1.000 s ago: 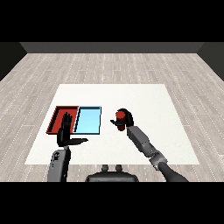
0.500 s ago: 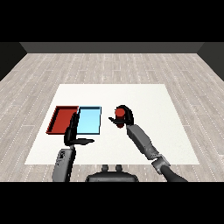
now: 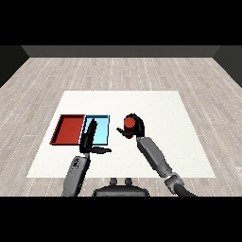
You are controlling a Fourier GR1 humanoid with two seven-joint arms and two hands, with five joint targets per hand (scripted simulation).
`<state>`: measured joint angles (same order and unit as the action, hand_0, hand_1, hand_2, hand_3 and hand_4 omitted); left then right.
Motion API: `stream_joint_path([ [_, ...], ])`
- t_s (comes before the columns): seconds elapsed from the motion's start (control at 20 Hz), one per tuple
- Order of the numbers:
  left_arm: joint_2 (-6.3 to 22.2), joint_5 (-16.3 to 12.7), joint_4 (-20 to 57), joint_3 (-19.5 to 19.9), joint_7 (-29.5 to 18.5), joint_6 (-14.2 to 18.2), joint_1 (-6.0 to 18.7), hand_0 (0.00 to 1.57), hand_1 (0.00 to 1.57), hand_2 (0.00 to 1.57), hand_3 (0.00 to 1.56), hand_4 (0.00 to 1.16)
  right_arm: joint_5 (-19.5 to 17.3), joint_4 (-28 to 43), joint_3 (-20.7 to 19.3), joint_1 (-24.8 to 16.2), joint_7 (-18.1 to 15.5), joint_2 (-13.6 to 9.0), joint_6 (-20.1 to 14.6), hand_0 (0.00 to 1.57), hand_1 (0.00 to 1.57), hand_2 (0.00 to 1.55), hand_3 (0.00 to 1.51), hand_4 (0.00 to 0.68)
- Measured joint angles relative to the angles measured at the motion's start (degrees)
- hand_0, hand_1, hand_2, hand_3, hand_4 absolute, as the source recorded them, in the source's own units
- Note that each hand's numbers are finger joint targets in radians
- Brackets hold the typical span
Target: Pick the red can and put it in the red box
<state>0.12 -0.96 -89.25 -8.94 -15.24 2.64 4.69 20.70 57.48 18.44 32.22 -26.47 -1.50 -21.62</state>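
Observation:
The red can (image 3: 128, 124) is right of the trays, and my right hand (image 3: 135, 125) is curled round it, holding it over the white table. The red tray (image 3: 69, 129) lies at the left of the table with nothing in it. My left hand (image 3: 89, 138) stands upright with straight fingers and its thumb out to the right. It covers the near left part of the light blue tray (image 3: 100, 128). About a hand's width of table separates the can from the blue tray's right edge.
The light blue tray lies between the can and the red tray. The white table (image 3: 160, 113) stretches out to the right and behind the trays. Grey plank floor surrounds it.
My right hand has carried the red can slightly left, toward the trays. My left hand has shifted right, from in front of the red tray to the blue tray's left part.

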Motion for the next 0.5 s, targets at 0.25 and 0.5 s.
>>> stream_joint_path([
  [0.25, -0.1, -2.0, 3.4, -4.9, 1.1, 3.8, 4.2, 0.0, 0.0, 0.0, 0.0, 0.0, -2.4, 6.8, 0.0, -5.3, 1.7, -0.9, 1.0, 1.41, 1.41, 1.44, 1.42, 0.653],
  [0.5, -0.1, -4.1, 5.0, -11.0, 1.8, 8.0, 7.0, 0.0, 0.0, 0.0, 0.0, 0.0, -4.7, 11.5, 0.0, -7.1, 3.9, -1.0, 1.9, 1.39, 1.39, 1.4, 1.39, 0.636],
])
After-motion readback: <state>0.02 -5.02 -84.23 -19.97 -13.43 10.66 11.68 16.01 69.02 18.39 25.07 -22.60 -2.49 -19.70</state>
